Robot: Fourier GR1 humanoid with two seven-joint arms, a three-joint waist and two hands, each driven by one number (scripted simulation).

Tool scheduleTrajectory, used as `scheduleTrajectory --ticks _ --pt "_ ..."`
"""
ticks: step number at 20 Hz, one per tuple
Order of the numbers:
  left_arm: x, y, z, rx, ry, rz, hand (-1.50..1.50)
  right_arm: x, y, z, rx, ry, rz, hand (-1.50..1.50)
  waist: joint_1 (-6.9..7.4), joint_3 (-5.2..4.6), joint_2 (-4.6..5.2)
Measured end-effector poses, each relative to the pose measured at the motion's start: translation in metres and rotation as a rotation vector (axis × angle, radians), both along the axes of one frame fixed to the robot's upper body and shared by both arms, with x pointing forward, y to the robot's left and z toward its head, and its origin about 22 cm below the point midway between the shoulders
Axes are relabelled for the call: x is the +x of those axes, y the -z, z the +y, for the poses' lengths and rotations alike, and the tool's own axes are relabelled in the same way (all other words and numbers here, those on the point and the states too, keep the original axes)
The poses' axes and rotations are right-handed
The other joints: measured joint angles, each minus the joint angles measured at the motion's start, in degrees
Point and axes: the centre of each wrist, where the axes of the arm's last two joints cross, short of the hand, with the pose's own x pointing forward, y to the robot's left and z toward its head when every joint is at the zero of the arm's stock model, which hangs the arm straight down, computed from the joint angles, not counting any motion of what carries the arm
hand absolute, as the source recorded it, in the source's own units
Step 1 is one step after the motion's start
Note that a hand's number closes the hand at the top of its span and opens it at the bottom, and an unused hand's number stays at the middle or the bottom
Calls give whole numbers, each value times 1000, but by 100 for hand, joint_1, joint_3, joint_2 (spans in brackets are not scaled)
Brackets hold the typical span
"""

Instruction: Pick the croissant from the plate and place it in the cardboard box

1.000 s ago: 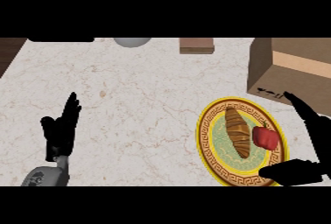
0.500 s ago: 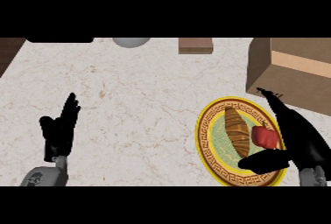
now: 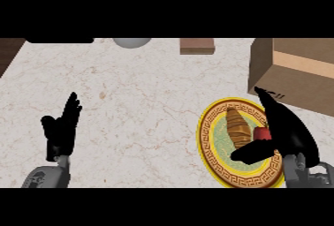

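Observation:
A brown croissant [image 3: 237, 127] lies lengthwise on a yellow patterned plate [image 3: 212, 141] at the right of the counter. A red item [image 3: 261, 133] sits beside it on the plate, partly under my right hand [image 3: 286, 128]. That hand hangs open over the plate's right half, fingers straight and pointing away, thumb [image 3: 251, 151] stretched toward the croissant's near end. The cardboard box [image 3: 297, 70] stands at the far right, just beyond the plate. My left hand [image 3: 62, 128] rests open at the left, fingers up.
A small brown block [image 3: 197, 45] and a grey round object [image 3: 132, 42] sit along the counter's far edge. A dark wooden surface [image 3: 9, 52] shows at the far left corner. Bare marble counter [image 3: 143, 101] spreads between my hands.
My right hand has moved left from the plate's right rim to over the plate, closing in on the croissant. The left hand has stayed still.

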Motion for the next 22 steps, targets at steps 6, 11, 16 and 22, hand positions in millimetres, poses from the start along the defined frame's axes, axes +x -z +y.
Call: scheduleTrajectory --ticks 6,11,16,22 --pt "-2 -3 2 4 8 -4 0 9 8 2 1 27 22 -150 4 0 -3" --pt "-4 0 -1 6 7 -3 0 15 15 5 -15 35 47 -150 5 0 -1" --pt "-9 3 0 6 0 5 0 21 20 -3 -34 46 70 -150 -1 2 -4" --pt "-5 1 2 -4 -1 5 0 24 35 -1 -56 49 109 -150 -6 4 -2"
